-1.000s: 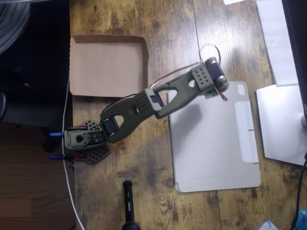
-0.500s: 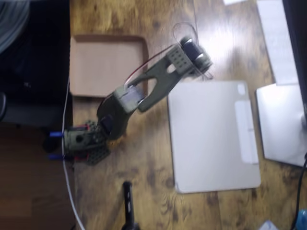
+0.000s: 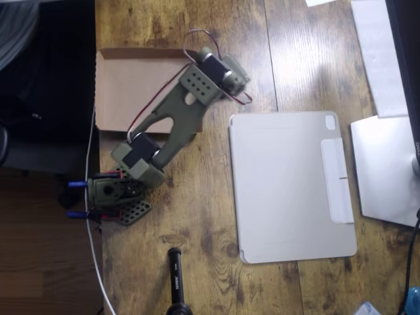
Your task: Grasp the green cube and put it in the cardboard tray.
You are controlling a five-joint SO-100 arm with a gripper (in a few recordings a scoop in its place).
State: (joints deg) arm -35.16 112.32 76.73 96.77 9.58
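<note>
In the overhead view the olive-green arm reaches up and to the right from its base [image 3: 111, 193]. Its gripper [image 3: 223, 73] hangs over the right wall of the brown cardboard tray [image 3: 131, 92]. The wrist motor and head cover the fingers from above, so I cannot tell whether they are open or shut, or whether they hold anything. The green cube is hidden or out of view. The uncovered part of the tray floor shows nothing lying on it.
A flat light-grey tablet cover [image 3: 289, 184] lies to the right of the arm. White sheets and a white device [image 3: 384, 170] sit at the right edge. A black cylinder [image 3: 176, 279] stands near the bottom. The table's left edge runs beside the tray.
The arm has swung left, from above the tablet cover's top corner, across the bare wood, to the tray's right wall.
</note>
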